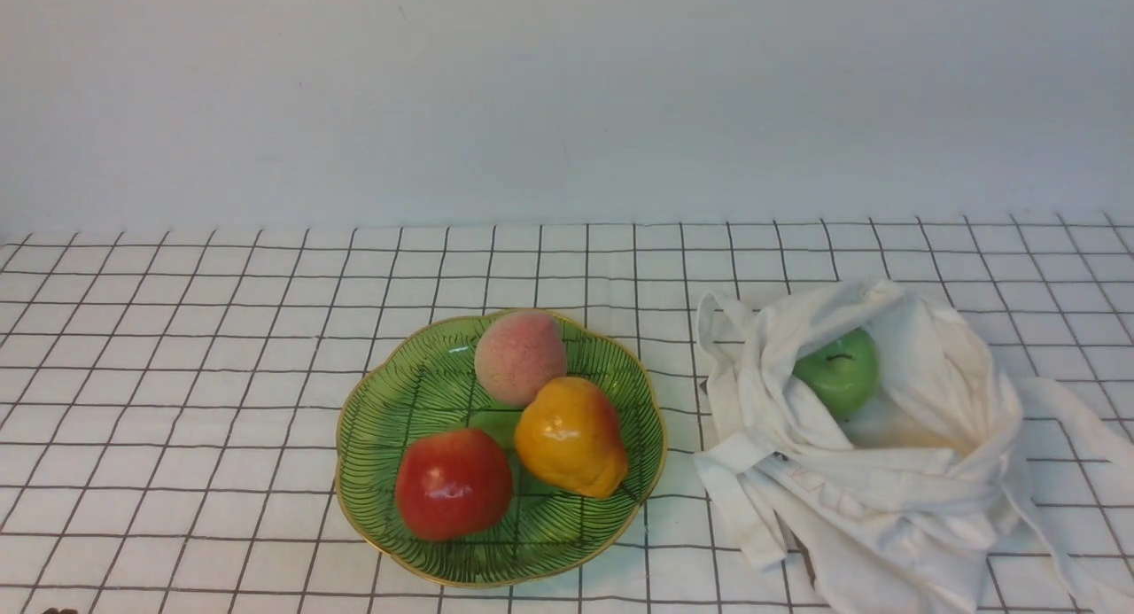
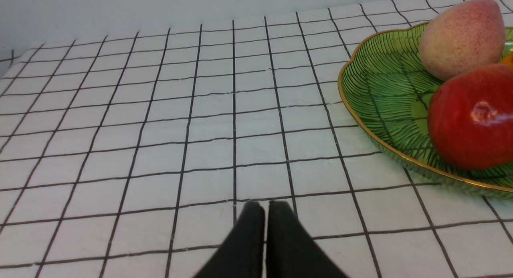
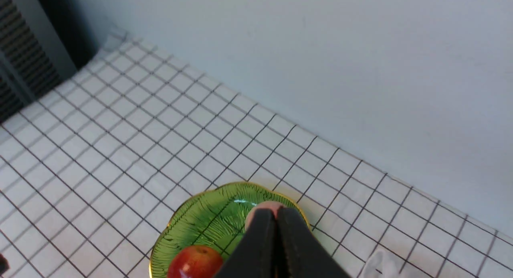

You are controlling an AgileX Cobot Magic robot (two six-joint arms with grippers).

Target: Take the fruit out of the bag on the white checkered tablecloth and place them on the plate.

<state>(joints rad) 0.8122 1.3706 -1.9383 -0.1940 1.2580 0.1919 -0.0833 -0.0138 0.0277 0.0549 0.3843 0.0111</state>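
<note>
Green and glossy, one apple [image 1: 837,372] with a short dark stem sits in the open mouth of the bag [image 1: 886,508], half sunk among rumpled folds with only its upper side showing. The white cloth bag lies slumped on the right part of the white checkered tablecloth [image 1: 177,375], its straps [image 1: 1076,419] trailing loosely over the grid lines. Just beside it to the left, without touching it, stands the plate [image 1: 416,392], translucent green with a thin gold scalloped rim and dark radiating lines. The red apple [image 1: 454,484] rests on the near left of the plate. A yellow-orange fruit [image 1: 571,437] (its kind is hard to tell) lies next to it on the right. A pale pink peach [image 1: 520,357] sits on the far side, touching the yellow-orange one. The left claw [image 2: 265,207] hangs low over bare tablecloth to the left of the plate, its two dark fingers pressed together with only a hairline gap and nothing between them. The right claw [image 3: 276,216] is likewise closed and empty, held high with the plate below and beyond its tips. A plain pale wall [image 1: 567,91] rises behind the tablecloth, and a dark slatted panel [image 3: 20,69] shows at one edge of the right wrist view.
</note>
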